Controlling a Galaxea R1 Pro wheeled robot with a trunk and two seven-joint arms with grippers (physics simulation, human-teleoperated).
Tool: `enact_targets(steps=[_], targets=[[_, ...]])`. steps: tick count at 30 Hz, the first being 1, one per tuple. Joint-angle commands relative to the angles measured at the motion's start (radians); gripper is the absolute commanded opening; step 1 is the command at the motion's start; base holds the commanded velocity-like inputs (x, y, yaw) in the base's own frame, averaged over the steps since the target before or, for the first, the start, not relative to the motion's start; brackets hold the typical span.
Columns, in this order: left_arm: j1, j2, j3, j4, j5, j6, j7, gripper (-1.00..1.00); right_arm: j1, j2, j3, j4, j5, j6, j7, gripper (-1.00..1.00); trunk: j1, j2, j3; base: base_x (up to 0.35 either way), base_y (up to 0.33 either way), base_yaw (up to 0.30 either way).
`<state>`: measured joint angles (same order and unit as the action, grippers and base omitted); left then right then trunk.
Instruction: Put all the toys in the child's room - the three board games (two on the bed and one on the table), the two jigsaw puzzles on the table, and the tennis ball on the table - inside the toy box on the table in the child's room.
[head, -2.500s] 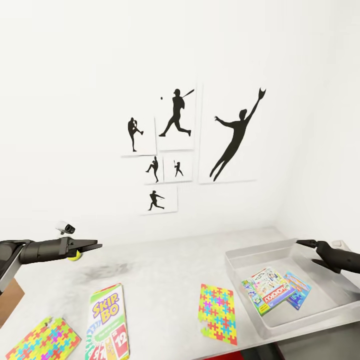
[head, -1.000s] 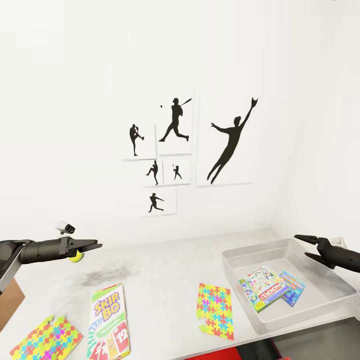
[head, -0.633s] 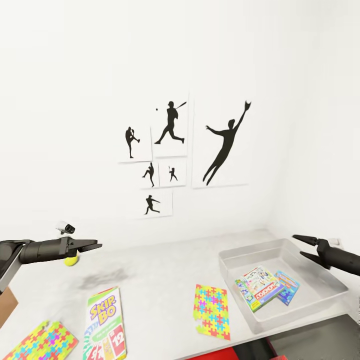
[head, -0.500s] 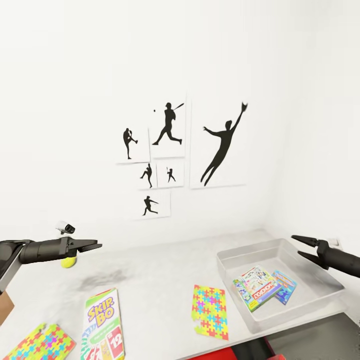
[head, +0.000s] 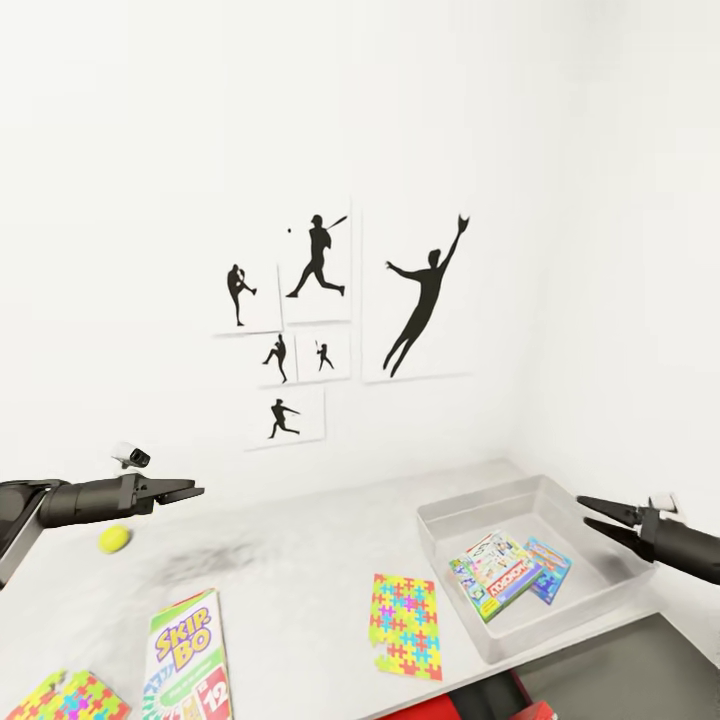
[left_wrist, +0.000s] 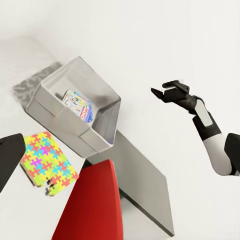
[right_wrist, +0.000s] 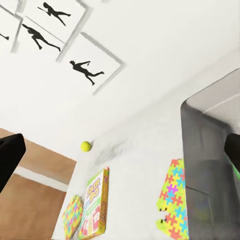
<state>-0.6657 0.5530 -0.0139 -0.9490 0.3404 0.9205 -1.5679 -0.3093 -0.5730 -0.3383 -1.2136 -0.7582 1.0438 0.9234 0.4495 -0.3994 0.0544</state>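
Now: tennis ball (head: 114, 538) clear of left arm | view panned right

Even, bright, diffuse light fills all three views with no visible source — the white wall (head: 560, 150) is almost blown out, so its corner shows as a faint tonal step. Shadows are soft and few: a mottled grey smudge on the bench (head: 300, 560) below the left claw (head: 190, 490), and a darker shaded inner wall in the toy box (right_wrist: 205, 165). The renders are sharp and free of glare, though both wrist views look slightly soft — straight edges lean there with wide-angle perspective.
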Motion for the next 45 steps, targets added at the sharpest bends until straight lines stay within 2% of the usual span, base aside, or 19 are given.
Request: enact_targets(steps=[1, 5, 9, 13, 14, 22, 30, 37, 45], targets=[[0.000, 0.001, -0.001, 0.000, 0.002, 0.011, -0.003, 1.00, 0.026, 0.002, -0.001, -0.025, 0.005, 0.003, 0.032, 1.00, 0.000, -0.001, 0.001, 0.000, 0.000, -0.137], [0.000, 0.001, -0.001, 0.000, 0.002, 0.011, -0.003, 1.00, 0.060, 0.009, -0.002, -0.057, 0.006, 0.003, 0.072, 1.00, 0.000, -0.001, 0.007, 0.000, 0.000, -0.138], [0.000, 0.001, -0.001, 0.000, 0.002, 0.011, -0.003, 1.00, 0.104, 0.039, -0.003, -0.102, 0.006, 0.003, 0.130, 1.00, 0.000, -0.001, 0.013, 0.000, 0.000, -0.135], [0.000, 0.002, -0.001, 0.000, 0.002, 0.011, -0.003, 1.00, 0.139, 0.069, -0.010, -0.121, 0.006, -0.010, 0.155, 1.00, 0.000, -0.001, 0.019, 0.000, 0.000, -0.115], [0.000, 0.002, -0.001, 0.000, 0.002, 0.011, -0.003, 1.00, 0.139, 0.069, -0.010, -0.121, 0.006, -0.010, 0.155, 1.00, 0.000, -0.001, 0.020, 0.000, 0.000, -0.107], [0.000, 0.002, -0.001, 0.000, 0.002, 0.011, -0.003, 1.00, 0.223, 0.124, -0.021, -0.154, 0.006, -0.107, 0.181, 1.00, 0.000, -0.001, 0.032, 0.000, 0.000, -0.095], [0.000, 0.001, -0.001, 0.000, 0.002, 0.011, -0.003, 1.00, 0.325, 0.164, -0.023, -0.213, 0.007, -0.191, 0.249, 1.00, 0.000, -0.001, 0.044, 0.000, 0.000, -0.085], [0.000, 0.001, -0.001, 0.000, 0.002, 0.011, -0.003, 1.00, 0.381, 0.187, -0.024, -0.236, 0.011, -0.260, 0.286, 1.00, 0.000, -0.001, 0.055, 0.000, 0.000, -0.036], [0.000, 0.001, -0.001, 0.000, 0.001, 0.011, -0.003, 1.00, 0.405, 0.194, -0.036, -0.246, 0.008, -0.280, 0.305, 1.00, 0.000, -0.001, 0.066, 0.000, 0.000, -0.009]])
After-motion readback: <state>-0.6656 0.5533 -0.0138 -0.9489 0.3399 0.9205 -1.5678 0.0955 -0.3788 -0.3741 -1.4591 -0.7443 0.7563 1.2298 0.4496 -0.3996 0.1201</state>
